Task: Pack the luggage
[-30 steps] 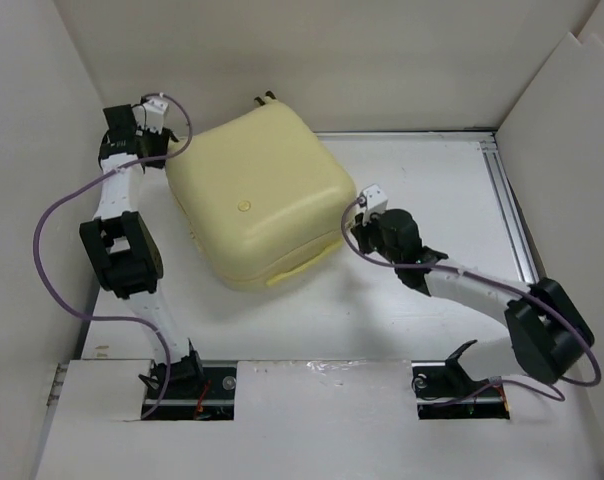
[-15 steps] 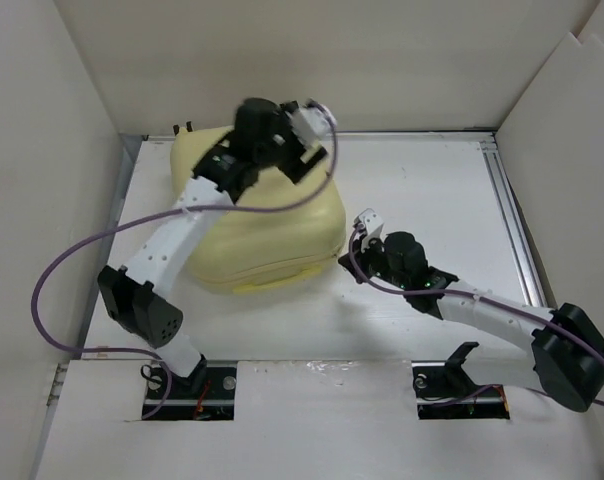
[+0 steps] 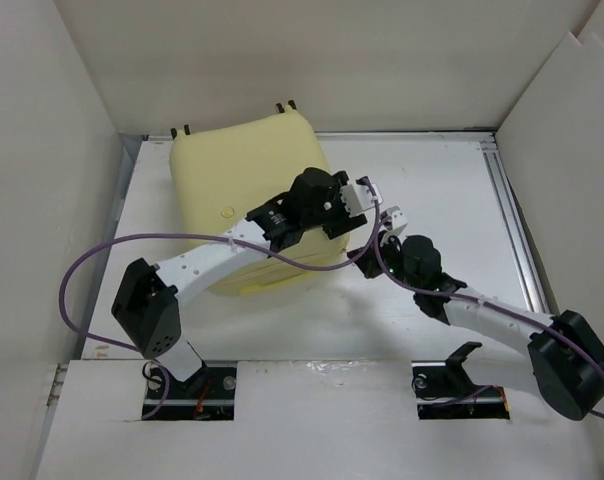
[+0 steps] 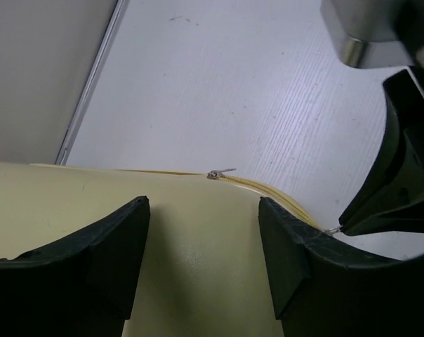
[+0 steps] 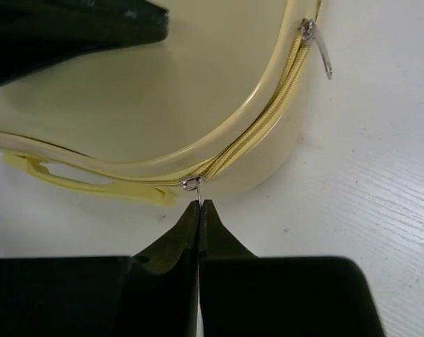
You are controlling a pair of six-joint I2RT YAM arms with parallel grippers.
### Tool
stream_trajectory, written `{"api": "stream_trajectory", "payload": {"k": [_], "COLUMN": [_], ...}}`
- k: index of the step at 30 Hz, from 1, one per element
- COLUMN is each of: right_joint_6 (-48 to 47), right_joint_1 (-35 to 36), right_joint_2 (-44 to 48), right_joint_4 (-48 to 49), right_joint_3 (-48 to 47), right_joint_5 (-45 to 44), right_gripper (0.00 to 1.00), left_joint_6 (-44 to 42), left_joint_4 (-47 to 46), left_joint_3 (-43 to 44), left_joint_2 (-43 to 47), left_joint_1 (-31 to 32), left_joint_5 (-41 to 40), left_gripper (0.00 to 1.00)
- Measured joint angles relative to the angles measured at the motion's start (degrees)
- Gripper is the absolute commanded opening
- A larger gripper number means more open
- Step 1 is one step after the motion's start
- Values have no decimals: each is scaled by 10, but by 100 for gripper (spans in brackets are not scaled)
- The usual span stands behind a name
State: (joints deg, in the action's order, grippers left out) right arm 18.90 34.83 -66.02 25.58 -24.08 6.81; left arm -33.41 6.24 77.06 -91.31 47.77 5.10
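The pale-yellow luggage (image 3: pixel 232 195) lies closed and flat at the back left of the table. My left arm reaches across its lid. My left gripper (image 3: pixel 327 225) hovers open and empty over the lid near the right front corner; its black fingers (image 4: pixel 114 246) straddle bare shell (image 4: pixel 198 267). My right gripper (image 5: pixel 199 205) is shut on the thin metal pull of a zipper slider (image 5: pixel 191 183) at the luggage's front edge. It also shows in the top view (image 3: pixel 362 257). A second zipper pull (image 5: pixel 319 43) hangs loose farther along the zip.
A yellow carry handle (image 5: pixel 71 175) sticks out of the luggage's front side, left of the held slider. White walls enclose the table (image 3: pixel 432 180) on three sides. Two black wheels (image 3: pixel 285 104) show at the luggage's far edge.
My left arm has swung from the luggage's back left corner across the lid to its right front corner. The luggage has turned square to the table. My right gripper has shifted slightly along the front edge.
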Motion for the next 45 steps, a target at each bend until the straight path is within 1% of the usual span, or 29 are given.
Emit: {"api": "stream_trajectory", "payload": {"k": [1,2,3,4,7,10,13,15,17,19,20,21,22,23,25,27,30,33,36,40,41,43,45], "right_joint_6": [0,-1,-4,-9,-34,-81,-115,-137,-158,-181,-194,-204,-209,-219,-218,-208,-196,-190,-189,-186,-186,-184,-179], "right_joint_1": [-4,-9,-13,-17,-23,-50,-88,-103,-110,-116,-121,-129,-136,-144,-170,-186,-187,-172,-156,-131,-123,-107,-94], "right_joint_2": [0,0,0,0,-10,-37,-84,-125,-150,-149,-139,-121,-99,-78,-22,3,-10,-66,-122,-146,-147,-153,-164], "right_joint_4": [-3,-23,-41,-62,-121,-146,-152,-154,-161,-172,-167,-158,-149,-125,-97,-63,-28,-2,4,8,12,22,21], "right_joint_3": [-7,-19,-31,-46,-100,-153,-201,-230,-240,-236,-226,-209,-190,-170,-111,-73,-51,-57,-71,-85,-90,-103,-120], "right_joint_5": [-1,-8,-13,-19,-42,-126,-180,-199,-198,-172,-142,-108,-68,-8,63,130,218,288,334,359,359,358,352], "right_gripper": [0,0,0,0,0,0,0,0,0,0,15,30,41,52,61,67,68,73,74,74,74,73,72], "left_joint_6": [-1,-4,-5,-7,-11,-6,-11,-15,-17,-19,-19,-19,-19,-18,-16,-8,13,39,61,91,100,106,98], "left_joint_4": [-10,-23,-34,-46,-75,-85,-87,-88,-89,-89,-89,-87,-85,-79,-57,-23,57,136,193,233,241,255,269], "left_joint_3": [-9,-19,-27,-36,-55,-66,-77,-83,-86,-87,-87,-87,-85,-82,-71,-52,-2,51,83,90,90,90,85], "left_joint_2": [4,8,12,15,23,30,38,43,46,47,48,49,49,49,49,49,47,46,45,53,59,75,89], "left_joint_1": [1,2,3,3,4,0,-2,-3,-3,-3,-3,-3,-4,-4,-7,-14,-29,-49,-61,-92,-108,-161,-209], "left_joint_5": [-1,0,0,2,3,3,4,4,4,5,5,5,7,8,24,45,54,58,53,71,80,84,82], "left_gripper": [53,50,43,40,35,35,34,34,34,34,38,40,42,45,50,54,57,59,62,64,65,65,62]}}
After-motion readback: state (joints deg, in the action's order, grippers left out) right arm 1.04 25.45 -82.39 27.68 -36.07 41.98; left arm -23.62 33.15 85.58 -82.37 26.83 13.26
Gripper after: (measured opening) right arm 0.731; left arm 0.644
